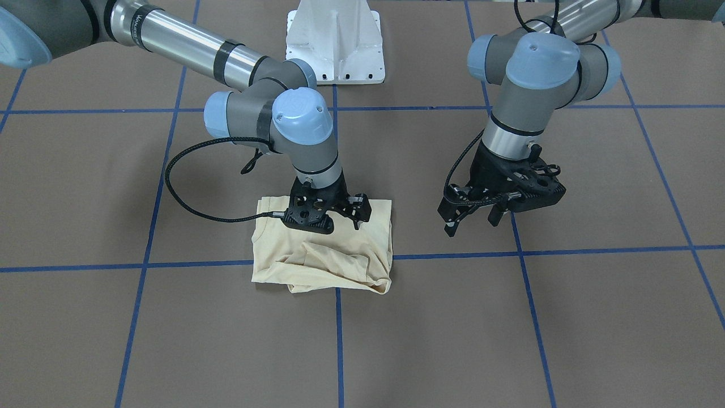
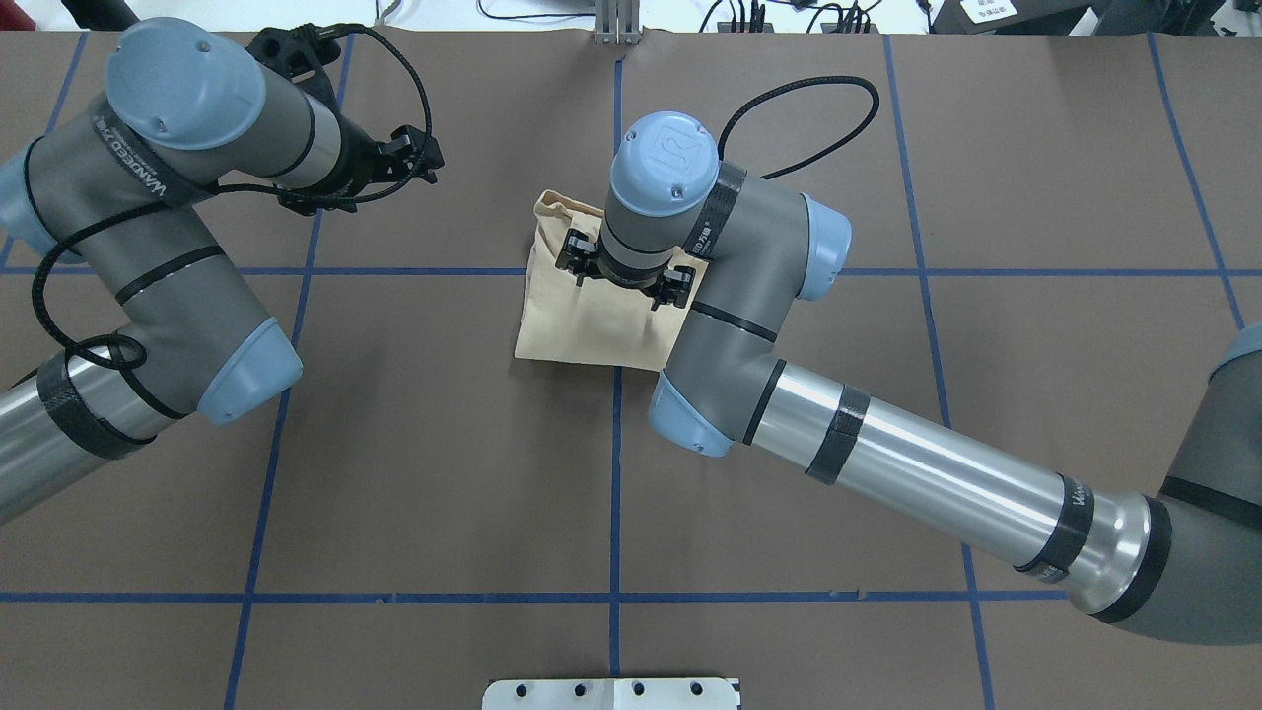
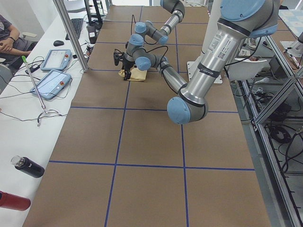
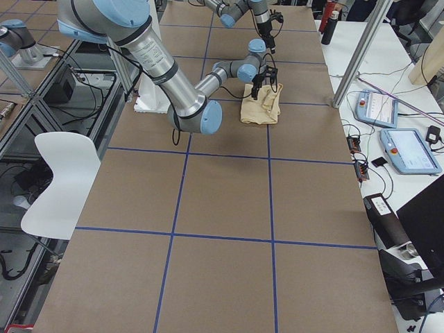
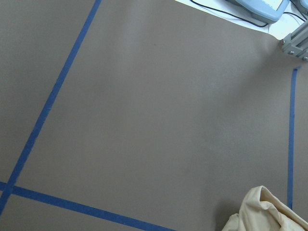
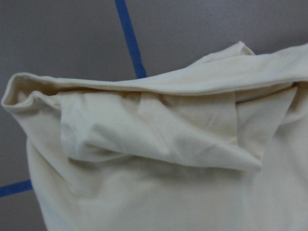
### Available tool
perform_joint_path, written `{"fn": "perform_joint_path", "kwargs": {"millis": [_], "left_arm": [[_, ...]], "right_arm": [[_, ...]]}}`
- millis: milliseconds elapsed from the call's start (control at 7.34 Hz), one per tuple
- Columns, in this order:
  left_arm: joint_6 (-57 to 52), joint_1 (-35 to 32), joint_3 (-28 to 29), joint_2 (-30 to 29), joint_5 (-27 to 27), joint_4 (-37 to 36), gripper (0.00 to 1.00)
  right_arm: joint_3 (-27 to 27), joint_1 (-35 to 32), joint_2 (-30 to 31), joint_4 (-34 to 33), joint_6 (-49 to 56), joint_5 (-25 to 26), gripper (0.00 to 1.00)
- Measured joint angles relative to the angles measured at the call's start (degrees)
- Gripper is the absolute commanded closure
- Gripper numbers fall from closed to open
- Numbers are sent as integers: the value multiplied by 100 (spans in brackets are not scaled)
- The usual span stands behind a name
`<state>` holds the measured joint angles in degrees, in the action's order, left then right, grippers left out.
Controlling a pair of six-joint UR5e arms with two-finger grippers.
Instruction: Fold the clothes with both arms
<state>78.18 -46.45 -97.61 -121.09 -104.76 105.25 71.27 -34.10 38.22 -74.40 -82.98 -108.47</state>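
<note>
The clothes are one pale cream shirt (image 1: pixel 334 260), lying folded into a small, rumpled rectangle on the brown table (image 1: pixel 510 340) near its middle. No print shows on it. My right gripper (image 1: pixel 348 218) hangs just above the shirt's robot-side edge and looks open, with nothing lifted. The right wrist view is filled by the shirt's layered folds (image 6: pixel 168 144), and no fingers show there. My left gripper (image 1: pixel 473 222) hovers open over bare table beside the shirt, holding nothing. The left wrist view catches only one corner of the shirt (image 5: pixel 269 211).
Blue tape lines (image 1: pixel 340 340) mark a grid on the table. The white base pedestal (image 1: pixel 334 45) stands at the robot's side. Beyond the table's far edge are a metal post (image 3: pixel 71 35), two teach pendants (image 3: pixel 57 59), bottles (image 3: pixel 28 166) and a seated person (image 3: pixel 7 38).
</note>
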Motion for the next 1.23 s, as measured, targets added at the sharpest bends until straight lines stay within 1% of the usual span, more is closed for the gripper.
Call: {"fn": "perform_joint_path", "kwargs": {"millis": [272, 545, 681, 954, 1226], "left_arm": [[3, 0, -43, 12, 0, -9, 1], [12, 3, -60, 15, 0, -13, 1], [20, 3, -71, 15, 0, -13, 1], [33, 2, -143, 20, -13, -25, 1], [51, 3, -239, 74, -141, -33, 1]], "right_arm": [[-373, -12, -143, 12, 293, 124, 1], [-824, -137, -429, 52, 440, 200, 1], [-1059, -237, -544, 175, 488, 210, 1], [-1591, -454, -707, 719, 630, 293, 1], [-1825, -672, -802, 892, 997, 504, 1]]}}
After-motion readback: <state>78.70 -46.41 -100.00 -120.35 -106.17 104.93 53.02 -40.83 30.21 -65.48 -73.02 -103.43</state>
